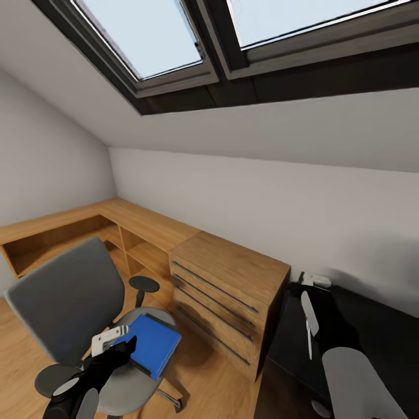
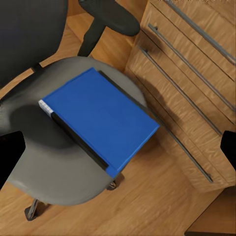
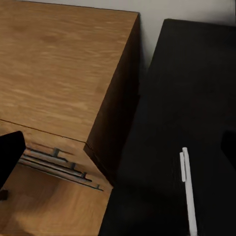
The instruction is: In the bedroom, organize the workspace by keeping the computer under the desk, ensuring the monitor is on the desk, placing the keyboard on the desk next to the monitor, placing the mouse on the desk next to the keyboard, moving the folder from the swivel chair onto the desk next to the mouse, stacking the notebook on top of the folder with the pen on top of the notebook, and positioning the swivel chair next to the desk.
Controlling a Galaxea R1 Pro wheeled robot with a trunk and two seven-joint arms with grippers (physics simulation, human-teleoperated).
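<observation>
A blue folder lies flat on the grey seat of the swivel chair. My left gripper hovers just above the folder's near edge, open, its black fingertips wide apart at the sides of the left wrist view. A white pen lies on the black desk. My right gripper hangs open above the desk's edge beside the wooden drawer cabinet, holding nothing.
The drawer cabinet stands between chair and black desk. A low wooden shelf unit runs along the left wall. The small white piece seen at the desk's far corner is part of my right gripper. Sloped ceiling with skylights overhead. Wooden floor under the chair.
</observation>
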